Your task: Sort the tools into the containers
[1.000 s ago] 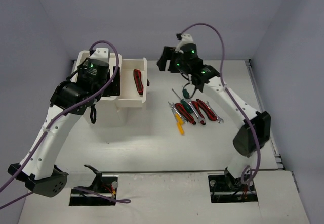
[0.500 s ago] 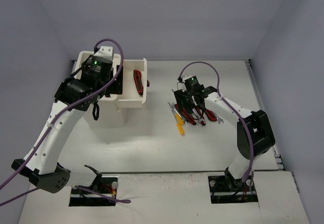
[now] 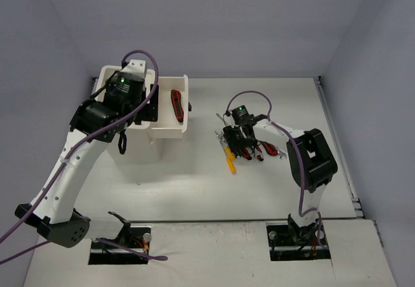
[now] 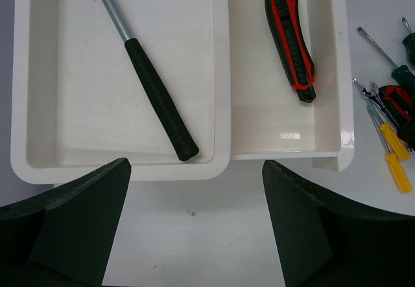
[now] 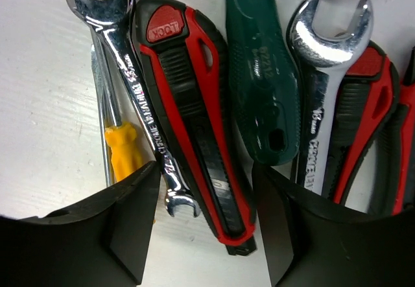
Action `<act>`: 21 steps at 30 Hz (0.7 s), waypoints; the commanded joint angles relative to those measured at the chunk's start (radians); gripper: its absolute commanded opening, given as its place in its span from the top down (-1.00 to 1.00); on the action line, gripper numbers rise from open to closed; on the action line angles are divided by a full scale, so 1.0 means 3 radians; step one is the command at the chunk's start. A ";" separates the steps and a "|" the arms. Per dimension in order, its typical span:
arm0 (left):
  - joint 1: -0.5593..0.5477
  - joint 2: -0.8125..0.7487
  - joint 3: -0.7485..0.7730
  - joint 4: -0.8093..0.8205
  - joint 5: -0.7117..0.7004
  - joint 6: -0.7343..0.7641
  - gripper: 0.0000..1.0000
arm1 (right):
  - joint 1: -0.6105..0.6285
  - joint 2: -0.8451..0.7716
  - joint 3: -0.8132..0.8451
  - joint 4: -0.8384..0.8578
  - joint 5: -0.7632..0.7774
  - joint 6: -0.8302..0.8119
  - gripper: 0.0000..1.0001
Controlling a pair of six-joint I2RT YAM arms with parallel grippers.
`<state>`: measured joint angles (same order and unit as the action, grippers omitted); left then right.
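My right gripper (image 5: 206, 219) (image 3: 238, 146) is low over the pile of tools on the table. It is open, its fingers either side of a red-and-black utility knife (image 5: 194, 118) and the end of a small silver wrench (image 5: 123, 60). Beside them lie a green screwdriver (image 5: 259, 86), a second wrench (image 5: 321, 105), a yellow screwdriver (image 5: 123, 148) and red-handled pliers (image 5: 373, 125). The white cabinet (image 3: 162, 135) holds a black-handled hammer (image 4: 152, 96) in its top tray (image 4: 19, 80). Another red-and-black knife (image 4: 290, 37) lies in its open drawer (image 4: 338, 73). My left gripper (image 4: 196, 170) hangs open and empty above the cabinet.
The pulled-out drawer (image 3: 170, 115) juts toward the tool pile. Two yellow-handled screwdrivers (image 4: 395, 144) lie at the pile's near-left edge. The table's right rail (image 3: 337, 144) runs along the far right, and grey walls stand around the table.
My right arm has come down from high at the back onto the tool pile, its jaws narrowing around the knife. The left arm shifted slightly, then stayed still.
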<state>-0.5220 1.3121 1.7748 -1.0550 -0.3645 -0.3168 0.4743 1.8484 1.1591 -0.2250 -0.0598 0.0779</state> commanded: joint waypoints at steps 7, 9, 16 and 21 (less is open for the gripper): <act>0.0022 -0.0007 0.0041 0.0142 -0.0022 0.0044 -0.59 | -0.0093 -0.0033 -0.0060 0.0080 -0.0002 -0.0040 0.41; 0.0017 -0.0002 0.0041 0.0142 -0.0015 0.0046 -0.59 | -0.0093 -0.0104 -0.0043 0.0080 -0.0051 -0.0037 0.48; 0.0022 0.0034 0.0041 0.0142 0.0003 0.0049 -0.59 | -0.0093 -0.0321 0.0009 0.0075 -0.0044 0.0002 1.00; 0.0022 0.0029 0.0051 0.0142 -0.0032 0.0074 -0.59 | -0.0093 -0.0669 0.0196 0.0075 -0.0046 0.0078 1.00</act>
<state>-0.5220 1.3308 1.7744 -1.0550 -0.3626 -0.3141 0.4522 1.8067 1.1526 -0.2039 -0.0837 0.0780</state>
